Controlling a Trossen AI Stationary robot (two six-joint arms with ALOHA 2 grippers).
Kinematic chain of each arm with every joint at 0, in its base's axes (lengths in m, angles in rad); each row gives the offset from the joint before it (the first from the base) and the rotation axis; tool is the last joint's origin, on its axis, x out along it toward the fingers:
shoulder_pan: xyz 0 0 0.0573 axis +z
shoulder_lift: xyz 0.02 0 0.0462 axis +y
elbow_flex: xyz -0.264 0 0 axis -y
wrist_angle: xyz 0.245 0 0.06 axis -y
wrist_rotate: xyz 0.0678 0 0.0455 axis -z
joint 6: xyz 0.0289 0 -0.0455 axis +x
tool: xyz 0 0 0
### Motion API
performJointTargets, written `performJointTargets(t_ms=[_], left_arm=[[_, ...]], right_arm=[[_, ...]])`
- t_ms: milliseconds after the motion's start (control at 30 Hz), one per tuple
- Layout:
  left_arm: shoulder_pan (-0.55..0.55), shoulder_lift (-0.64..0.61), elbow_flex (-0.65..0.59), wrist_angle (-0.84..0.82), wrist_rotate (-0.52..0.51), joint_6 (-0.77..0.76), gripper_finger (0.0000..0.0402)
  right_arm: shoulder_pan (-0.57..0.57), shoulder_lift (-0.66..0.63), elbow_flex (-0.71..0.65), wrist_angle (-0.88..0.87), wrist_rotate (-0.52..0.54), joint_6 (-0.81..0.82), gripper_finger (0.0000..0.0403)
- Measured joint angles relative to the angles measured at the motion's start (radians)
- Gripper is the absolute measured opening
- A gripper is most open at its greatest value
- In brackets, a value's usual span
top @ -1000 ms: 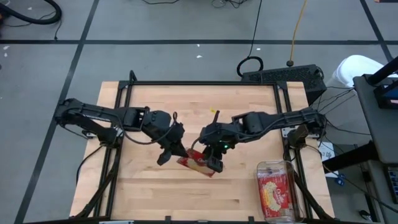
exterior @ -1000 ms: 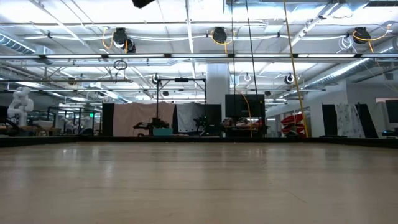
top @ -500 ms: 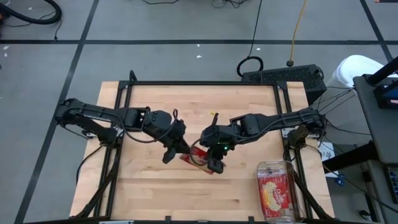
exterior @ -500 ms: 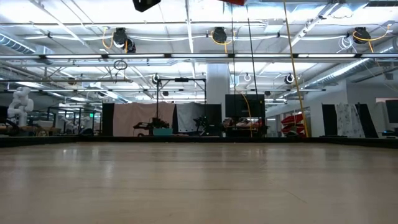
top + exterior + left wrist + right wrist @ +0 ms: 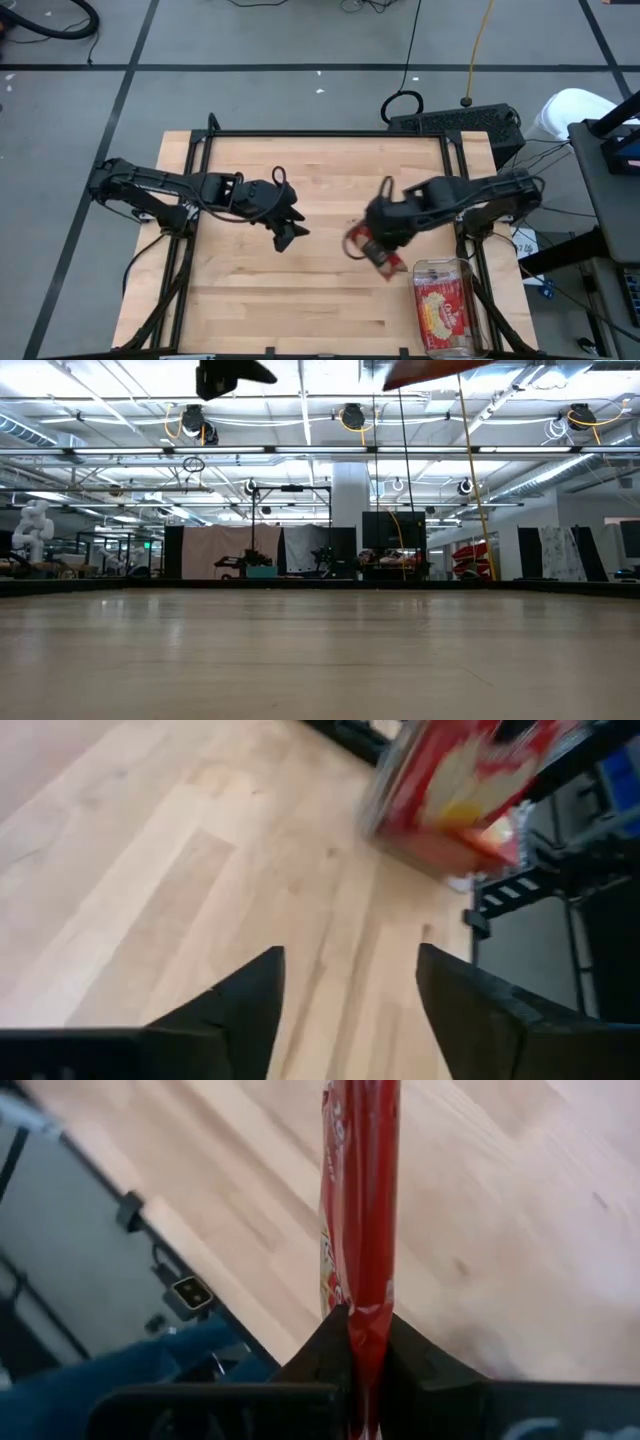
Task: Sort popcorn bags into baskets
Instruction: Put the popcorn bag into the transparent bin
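1. High view: we're carrying a popcorn bag (image 5: 362, 243) in the right gripper (image 5: 372, 247), at 10 o'clock of the basket (image 5: 443, 305), which has bags in it. Left gripper (image 5: 291, 232) is hanging apart over the table (image 5: 240, 300).
2. Left wrist: fingers (image 5: 250, 1000) are spreading, gripping nothing.
3. Right wrist: fingers are pinching the bag's edge tight. Likely light, floppy, slick; we're favouring the seam.

Left arm reaches in from 9 o'clock, elbow low, wrist near table centre-left. Left gripper (image 5: 291, 234) hangs above the wood with fingers (image 5: 245, 1002) spread apart, nothing between them. Right arm comes in from 3 o'clock, forearm angled toward 9 o'clock. Right gripper (image 5: 372, 250) is clamped on a popcorn bag (image 5: 358, 1210), fingers pinching its lower edge.
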Motion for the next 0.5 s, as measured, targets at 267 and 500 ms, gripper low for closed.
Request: performJointTargets(t_ms=[267,500], left_arm=[[0.006,0.0,0.0,-0.04,-0.008,0.028,0.0252],[0.006,0.0,0.0,-0.041,-0.008,0.02,0.0253]], right_arm=[[0.186,-0.138,-0.019,-0.16,0.124,0.428,0.001],[0.34,-0.235,-0.153,-0.159,0.159,0.655,0.0011]])
